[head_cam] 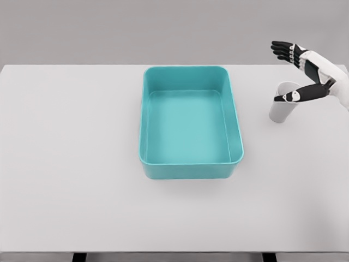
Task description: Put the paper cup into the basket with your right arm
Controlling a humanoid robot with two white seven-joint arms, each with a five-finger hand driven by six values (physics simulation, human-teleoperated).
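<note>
The right robot hand [299, 73] enters from the right edge of the head view, where its white forearm is cut off by the frame, so little of the arm behind the wrist shows. Its dark fingers [282, 50] are spread wide and hold nothing, and its thumb [290, 97] reaches forward lower down. The paper cup [282, 108] stands upright on the white worktop [71, 164] just below and between those digits, its open rim partly covered by the thumb; whether the thumb actually touches the rim is hard to make out from this angle. Well apart from the robot hand, toward the middle of the worktop, sits the teal basket [235, 117], a rounded rectangular tub whose interior shows only bare floor. At the bottom edge, two dark supports beneath the worktop are barely visible and cut off.
</note>
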